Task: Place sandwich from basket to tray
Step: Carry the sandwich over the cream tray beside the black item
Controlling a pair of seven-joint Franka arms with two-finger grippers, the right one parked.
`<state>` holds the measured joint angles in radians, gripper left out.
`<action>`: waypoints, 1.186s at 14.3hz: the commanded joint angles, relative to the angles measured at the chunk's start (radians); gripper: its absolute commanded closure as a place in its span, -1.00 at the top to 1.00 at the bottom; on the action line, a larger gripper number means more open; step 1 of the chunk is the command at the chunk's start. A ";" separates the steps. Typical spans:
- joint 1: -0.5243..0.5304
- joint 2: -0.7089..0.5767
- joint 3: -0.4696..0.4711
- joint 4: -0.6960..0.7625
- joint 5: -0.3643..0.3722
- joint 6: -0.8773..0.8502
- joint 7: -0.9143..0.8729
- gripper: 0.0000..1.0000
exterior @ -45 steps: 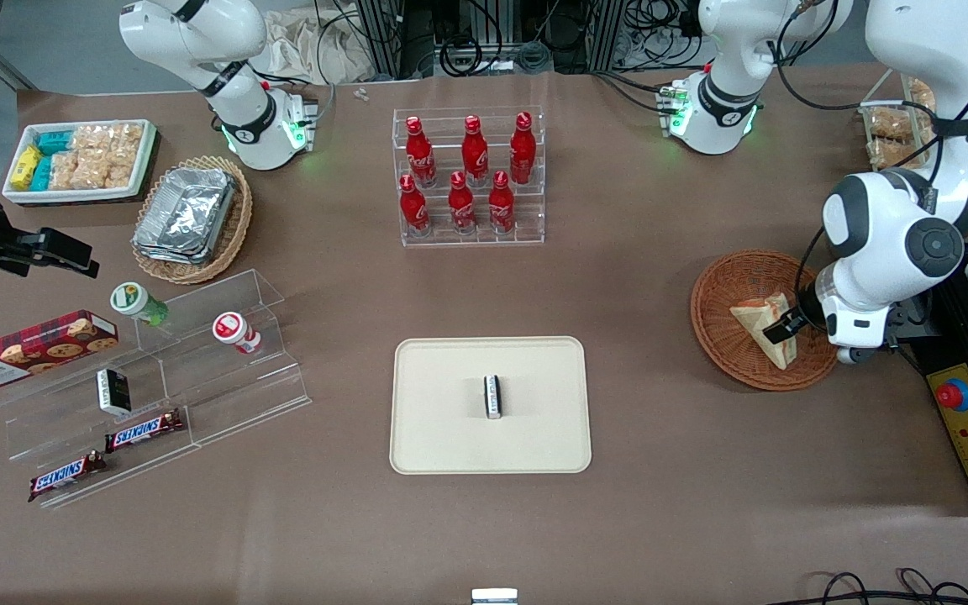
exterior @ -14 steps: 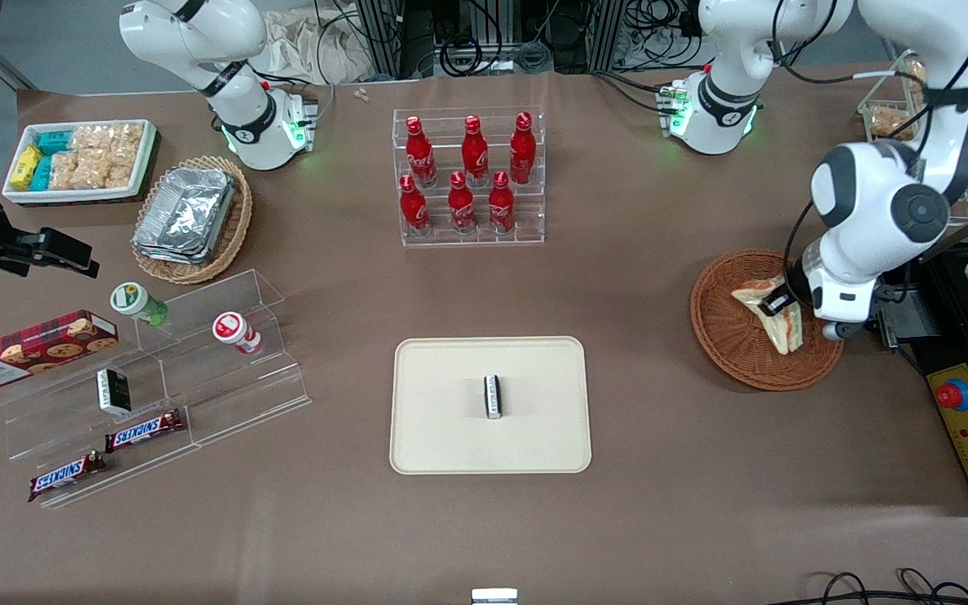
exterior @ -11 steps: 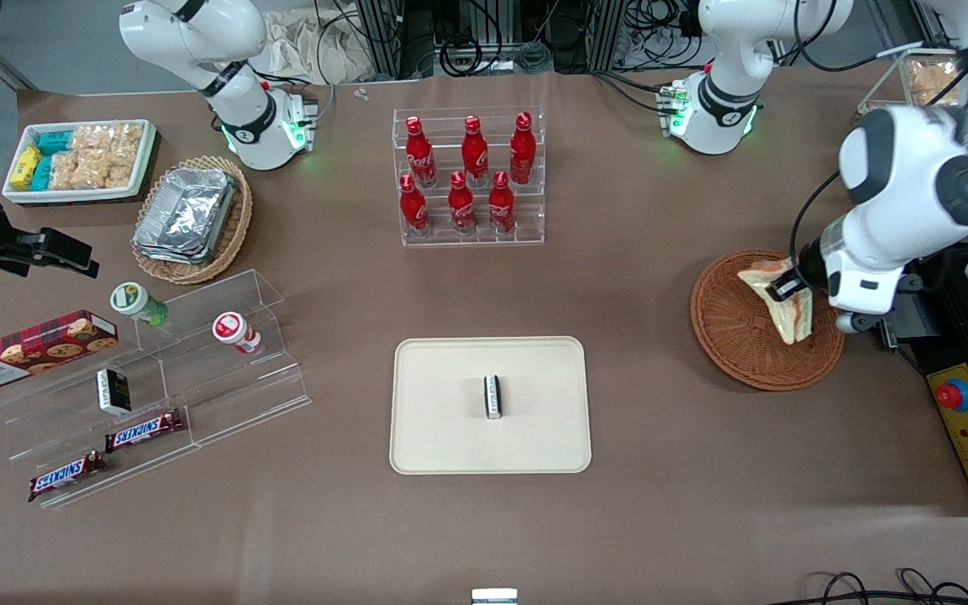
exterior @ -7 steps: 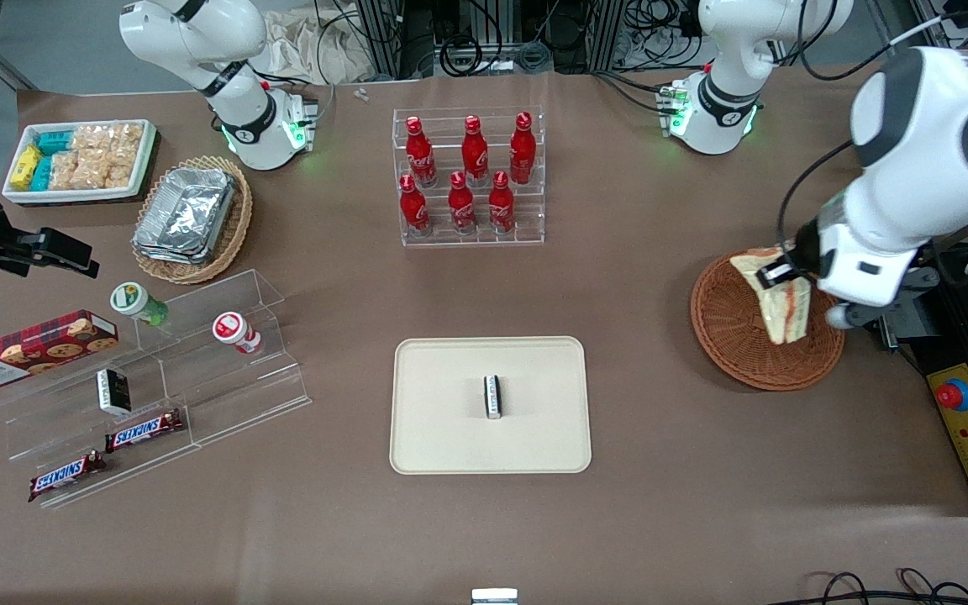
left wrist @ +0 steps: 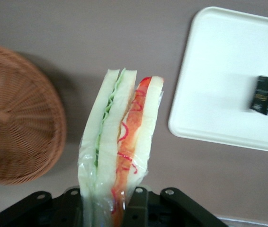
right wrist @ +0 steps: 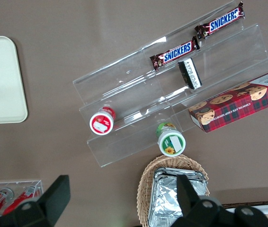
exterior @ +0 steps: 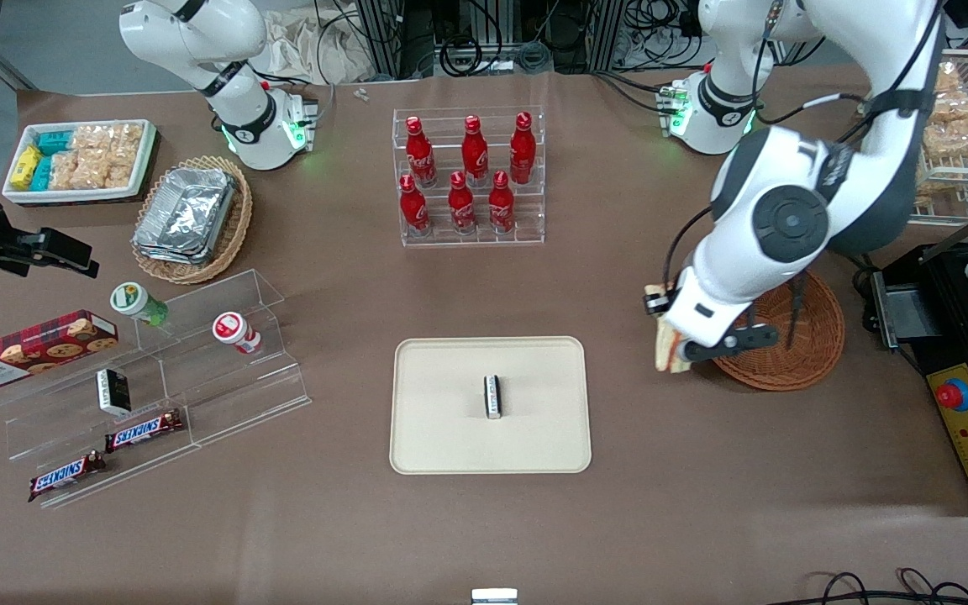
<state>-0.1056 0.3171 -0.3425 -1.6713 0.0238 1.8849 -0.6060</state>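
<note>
Now: gripper clamped on sandwich, aloft between basket and tray.

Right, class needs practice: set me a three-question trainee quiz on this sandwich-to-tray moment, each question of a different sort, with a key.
1. True or false: the sandwich lies in the basket.
2. Multiple choice: the gripper is (A) above the bare table between basket and tray, (B) resting on the tray, (C) over the red bottles.
3. Fill in: the tray already holds a small ____ packet.

Key: 1 false, the gripper holds it clear of the empty basket; 2 A; 3 black.
</note>
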 commanded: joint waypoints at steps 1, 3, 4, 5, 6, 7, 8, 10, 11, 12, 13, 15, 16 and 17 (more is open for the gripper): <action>-0.049 0.169 -0.026 0.106 0.036 0.084 -0.020 -1.00; -0.089 0.274 -0.024 0.123 0.121 0.169 -0.032 -1.00; -0.115 0.319 -0.023 0.133 0.166 0.215 -0.070 -1.00; -0.134 0.365 -0.023 0.149 0.209 0.255 -0.128 -1.00; -0.140 0.400 -0.023 0.153 0.255 0.288 -0.162 -1.00; -0.141 0.433 -0.024 0.154 0.287 0.324 -0.176 -1.00; -0.144 0.454 -0.024 0.168 0.285 0.350 -0.176 -1.00; -0.144 0.473 -0.024 0.188 0.284 0.355 -0.178 -1.00; -0.144 0.483 -0.024 0.191 0.284 0.356 -0.178 -1.00; -0.144 0.494 -0.023 0.200 0.286 0.362 -0.179 -1.00; -0.144 0.508 -0.024 0.218 0.283 0.368 -0.181 -1.00; -0.144 0.520 -0.024 0.255 0.281 0.369 -0.192 -1.00; -0.144 0.525 -0.026 0.271 0.281 0.367 -0.192 -1.00; -0.144 0.527 -0.026 0.284 0.280 0.367 -0.193 -1.00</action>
<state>-0.2471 0.8123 -0.3626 -1.4504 0.2812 2.2491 -0.7677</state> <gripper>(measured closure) 0.797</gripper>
